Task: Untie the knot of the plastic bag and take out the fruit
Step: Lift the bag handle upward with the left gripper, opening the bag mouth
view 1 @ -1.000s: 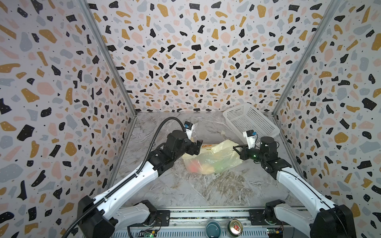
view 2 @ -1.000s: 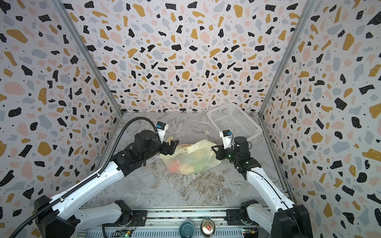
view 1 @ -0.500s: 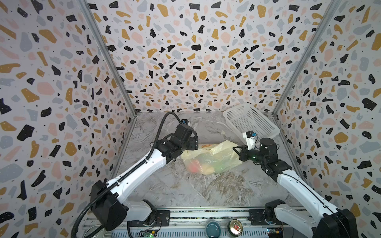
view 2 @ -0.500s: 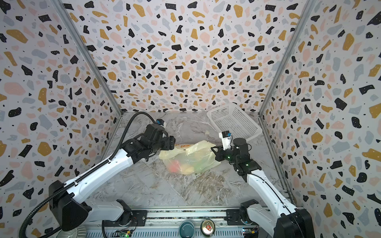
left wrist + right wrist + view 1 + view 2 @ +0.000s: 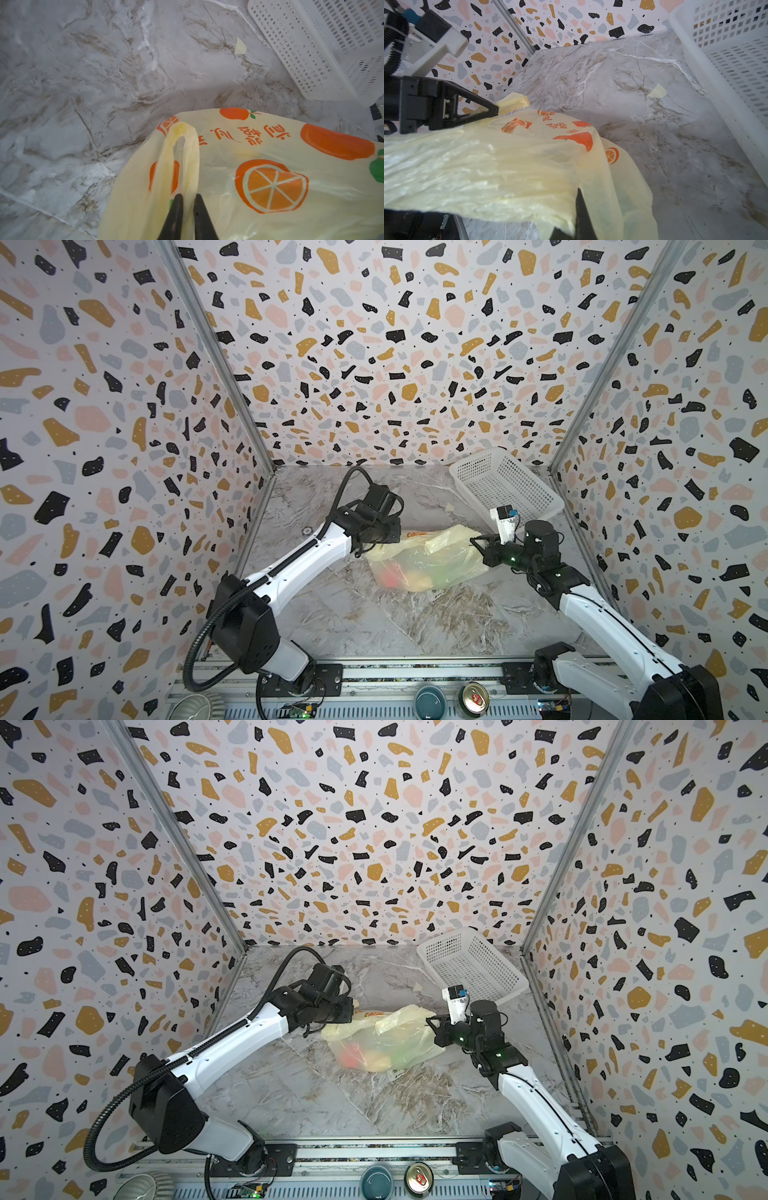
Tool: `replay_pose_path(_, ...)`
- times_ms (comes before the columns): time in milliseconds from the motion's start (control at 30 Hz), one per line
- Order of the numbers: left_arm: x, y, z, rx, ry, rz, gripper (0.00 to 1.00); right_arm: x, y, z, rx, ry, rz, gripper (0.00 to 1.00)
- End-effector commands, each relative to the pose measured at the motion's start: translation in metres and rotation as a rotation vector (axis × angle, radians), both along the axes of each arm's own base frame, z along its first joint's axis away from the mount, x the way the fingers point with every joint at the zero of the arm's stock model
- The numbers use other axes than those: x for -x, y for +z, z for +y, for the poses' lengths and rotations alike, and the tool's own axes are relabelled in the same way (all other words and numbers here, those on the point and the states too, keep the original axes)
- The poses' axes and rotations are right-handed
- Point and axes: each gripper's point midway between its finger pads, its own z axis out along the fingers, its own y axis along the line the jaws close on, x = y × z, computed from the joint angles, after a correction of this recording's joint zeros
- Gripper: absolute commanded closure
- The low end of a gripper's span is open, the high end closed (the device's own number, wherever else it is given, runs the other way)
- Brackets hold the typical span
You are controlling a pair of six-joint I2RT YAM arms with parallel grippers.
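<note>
**Operator:** What's overhead?

**Spotter:** In both top views your plastic bag (image 5: 434, 558) lies mid-table on the marble table (image 5: 332, 614). The fruit (image 5: 388, 578) shows red, yellow and green through it. Your left gripper (image 5: 398, 536) is at the bag's left end and your right gripper (image 5: 477, 540) at its right end. The white basket (image 5: 507, 485) sits in the far right corner, apart from the bag (image 5: 386, 1036).

**Operator:** And the left wrist?

**Spotter:** Your left jaws are pressed together on a loop handle (image 5: 180, 153) of the bag. The loop stands out beyond the fingertips (image 5: 177, 205), over the orange print (image 5: 272, 187). A pale scrap (image 5: 240, 46) lies on the marble near the basket.

**Operator:** Right wrist?

**Spotter:** Both black fingers (image 5: 581, 207) of yours show, one partly covered by the bag, closed on a sheet of the bag. That sheet runs stretched across to your left gripper (image 5: 492, 110), whose tips pinch the bunched handle.
</note>
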Motion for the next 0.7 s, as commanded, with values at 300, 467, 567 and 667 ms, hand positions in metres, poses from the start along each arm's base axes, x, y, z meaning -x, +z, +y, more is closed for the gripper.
replay_pose_path(300,-0.019,0.148,0.025,0.174,0.105,-0.536,1.0,0.018,0.006,0.015,-0.106,-0.016,0.019,1.0)
replay_pose_path(467,0.017,0.158,0.018,0.286,-0.009,-0.688,1.0,0.043,-0.019,0.023,-0.089,-0.013,0.109,1.0)
replay_pose_path(567,0.046,0.134,0.018,0.288,-0.057,-0.697,1.0,0.052,-0.052,0.014,-0.021,-0.058,0.222,1.0)
replay_pose_path(667,0.068,0.106,0.025,0.314,-0.053,-0.688,1.0,0.057,-0.069,0.006,-0.004,-0.101,0.284,0.99)
